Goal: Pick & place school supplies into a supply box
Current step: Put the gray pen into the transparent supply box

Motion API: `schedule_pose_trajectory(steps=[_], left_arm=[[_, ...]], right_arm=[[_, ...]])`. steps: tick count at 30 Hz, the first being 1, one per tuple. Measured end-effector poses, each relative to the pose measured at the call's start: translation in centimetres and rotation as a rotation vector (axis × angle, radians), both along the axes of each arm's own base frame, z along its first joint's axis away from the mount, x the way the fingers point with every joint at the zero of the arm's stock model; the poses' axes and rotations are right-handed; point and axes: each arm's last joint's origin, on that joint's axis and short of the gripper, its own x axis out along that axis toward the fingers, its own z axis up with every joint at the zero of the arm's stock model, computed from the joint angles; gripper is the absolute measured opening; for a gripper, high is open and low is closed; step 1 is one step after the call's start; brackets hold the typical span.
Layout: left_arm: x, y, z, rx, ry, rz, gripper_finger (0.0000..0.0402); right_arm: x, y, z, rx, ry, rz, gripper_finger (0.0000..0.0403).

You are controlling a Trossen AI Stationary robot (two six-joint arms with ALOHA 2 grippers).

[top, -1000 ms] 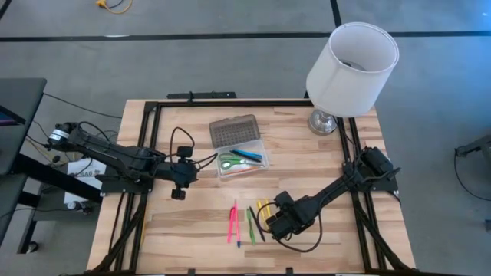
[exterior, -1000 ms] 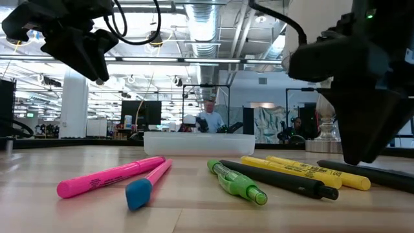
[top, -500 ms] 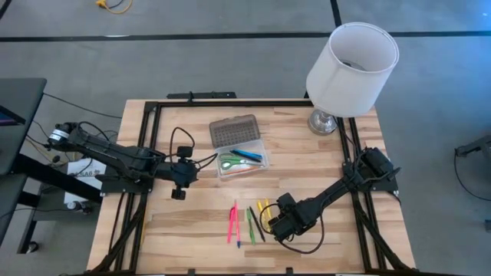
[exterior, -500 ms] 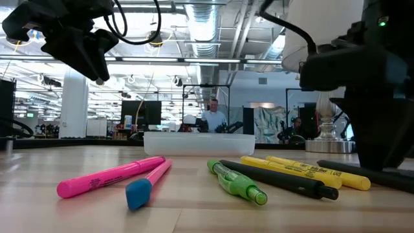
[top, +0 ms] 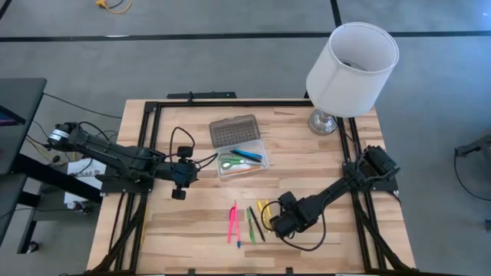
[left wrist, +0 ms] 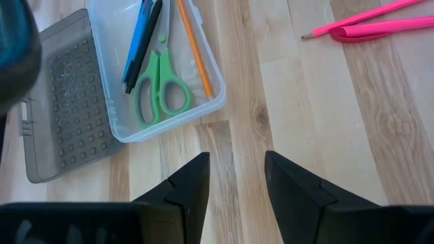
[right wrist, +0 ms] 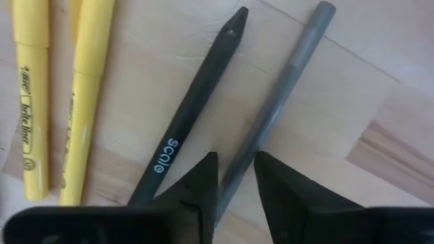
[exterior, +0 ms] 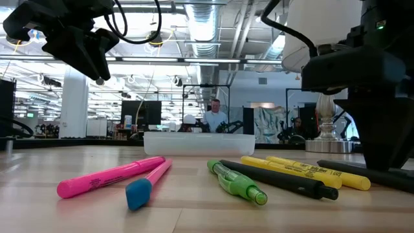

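Supply box (left wrist: pixel 108 102) open, scissors (left wrist: pixel 161 91), pens inside

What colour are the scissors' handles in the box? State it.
Green. The scissors lie in the clear supply box; the left wrist view shows them best.

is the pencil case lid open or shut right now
Open: the ribbed grey lid lies flat beside the clear pencil case, exposing the green scissors inside.
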Motion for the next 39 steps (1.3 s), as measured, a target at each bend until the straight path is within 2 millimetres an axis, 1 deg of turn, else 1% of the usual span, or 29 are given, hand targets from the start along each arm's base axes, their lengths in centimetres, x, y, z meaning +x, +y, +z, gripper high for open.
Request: schedule_pose_trajectory(steps=[6,12,18,23,31,35,37,39], left_arm=[[0.0,0.0,0.0,-0.001,0.0,0.001,0.0137],[0.0,0.0,0.0,-0.005,-0.003,0.006,0.0137],[0.0,0.0,0.0,-0.005,-0.004,0.006,0.0137],[0.1,0.0,0.0,-0.007,-0.009,0.006,0.0137],[0.1,0.0,0.1,-0.009,-0.019,0.005,0.0137],[0.1,0.0,0.1,-0.009,-0.019,0.005,0.0137],[0.1,0.0,0.1,-0.009,-0.019,0.005,0.0137],[0.2,0.0,0.1,-0.009,-0.019,0.005,0.0137]], right_arm=[[0.4,-0.9,0.0,0.016,0.033,0.022,0.0053],[0.5,-1.3,0.0,0.052,0.068,0.017,0.0009],[0.3,-1.4,0.0,0.05,0.088,0.007,0.0016],[0.2,-1.5,0.0,0.035,0.098,0.006,0.0005],[-0.1,-1.6,0.1,0.01,0.137,0.005,0.0005],[-0.2,-1.6,0.8,-0.027,0.189,0.009,0.0003],[-0.6,-1.9,1.1,-0.075,0.248,0.009,0.0003],[-0.2,-1.8,1.8,-0.078,0.234,0.01,0.0003]])
